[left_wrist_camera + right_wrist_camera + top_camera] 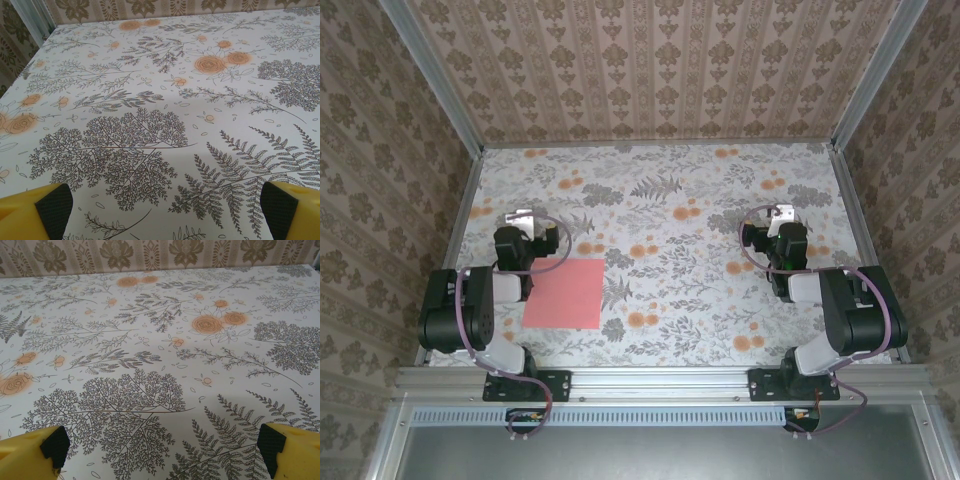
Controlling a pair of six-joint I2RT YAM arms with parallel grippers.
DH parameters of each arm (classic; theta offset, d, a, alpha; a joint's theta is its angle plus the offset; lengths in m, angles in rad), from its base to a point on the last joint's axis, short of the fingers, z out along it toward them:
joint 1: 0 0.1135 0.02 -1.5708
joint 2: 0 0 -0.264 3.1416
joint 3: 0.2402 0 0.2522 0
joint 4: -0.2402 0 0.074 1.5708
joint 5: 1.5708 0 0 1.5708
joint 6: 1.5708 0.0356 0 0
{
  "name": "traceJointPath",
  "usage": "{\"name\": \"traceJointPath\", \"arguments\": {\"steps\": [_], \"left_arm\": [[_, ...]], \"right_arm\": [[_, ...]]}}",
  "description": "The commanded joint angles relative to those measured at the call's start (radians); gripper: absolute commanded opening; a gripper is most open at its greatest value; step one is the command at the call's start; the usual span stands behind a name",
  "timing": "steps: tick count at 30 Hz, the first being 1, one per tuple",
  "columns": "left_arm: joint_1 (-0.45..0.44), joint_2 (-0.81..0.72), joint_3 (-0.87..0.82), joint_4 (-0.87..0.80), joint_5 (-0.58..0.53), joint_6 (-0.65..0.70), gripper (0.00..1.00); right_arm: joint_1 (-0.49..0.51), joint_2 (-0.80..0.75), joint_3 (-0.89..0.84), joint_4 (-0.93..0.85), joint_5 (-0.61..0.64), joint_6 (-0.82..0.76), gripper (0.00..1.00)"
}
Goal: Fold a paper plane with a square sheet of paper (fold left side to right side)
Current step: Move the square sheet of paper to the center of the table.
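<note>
We judge the task to be at its very start. The square sheet of paper (565, 293) lies flat on the desk (700, 200) with no crease that we can make out, so the left-to-right fold is not yet begun. From overhead it sits toward 7 o'clock on the flowered tablecloth (670, 230), just beside the left arm (470, 305). One link of that arm overhangs the sheet's left edge.

The left pincer (523, 216) is beyond the sheet, at about 11 o'clock from it, and points to the far wall. Its yellow fingers (30, 212) stand wide apart over bare cloth with nothing between them. The right pincer (782, 212) is well apart from the paper, at roughly 2 o'clock from it. Its fingers (27, 447) are likewise spread and hold nothing.

As we read it, the next move calls for the left pincer to come back toward 6 or 7 o'clock and down to the sheet's left edge. It must get one finger under thin paper lying flush on cloth, then carry that edge over to 3 o'clock. The right pincer would probably need to pin the right edge so that the sheet does not slide.

We count one salmon-pink sheet, two arms and two pincers.
</note>
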Motion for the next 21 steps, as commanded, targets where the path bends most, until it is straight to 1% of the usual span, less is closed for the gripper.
{"name": "traceJointPath", "arguments": {"steps": [1, 7, 8, 10, 12, 14, 17, 19, 21], "left_arm": [[-0.007, -0.013, 0.015, -0.002, -0.005, 0.021, 1.0], [-0.004, -0.018, 0.01, 0.006, -0.002, 0.021, 1.0], [-0.005, -0.029, 0.008, 0.0, -0.008, 0.019, 1.0], [-0.005, -0.081, -0.008, -0.01, -0.051, 0.004, 1.0], [-0.004, -0.161, -0.025, -0.051, -0.093, -0.013, 1.0], [-0.005, -0.263, -0.021, -0.151, -0.113, -0.025, 1.0], [-0.003, -0.417, 0.055, -0.431, -0.153, -0.097, 1.0], [0.001, -0.484, 0.126, -0.626, -0.172, -0.18, 1.0], [0.0, -0.52, 0.183, -0.775, -0.164, -0.245, 1.0]], "right_arm": [[0.0, 0.004, 0.022, -0.006, -0.01, -0.015, 1.0], [-0.004, 0.002, 0.016, 0.0, -0.017, -0.011, 1.0], [-0.004, -0.002, 0.018, -0.006, 0.001, -0.004, 1.0], [-0.007, -0.037, 0.022, -0.039, 0.055, 0.024, 1.0], [-0.01, -0.108, 0.024, -0.107, 0.076, 0.034, 1.0], [-0.011, -0.199, 0.033, -0.192, 0.099, 0.047, 1.0], [-0.012, -0.313, 0.054, -0.331, 0.127, 0.099, 1.0], [-0.011, -0.377, 0.068, -0.413, 0.121, 0.144, 1.0], [-0.011, -0.429, 0.092, -0.513, 0.12, 0.209, 1.0]]}}
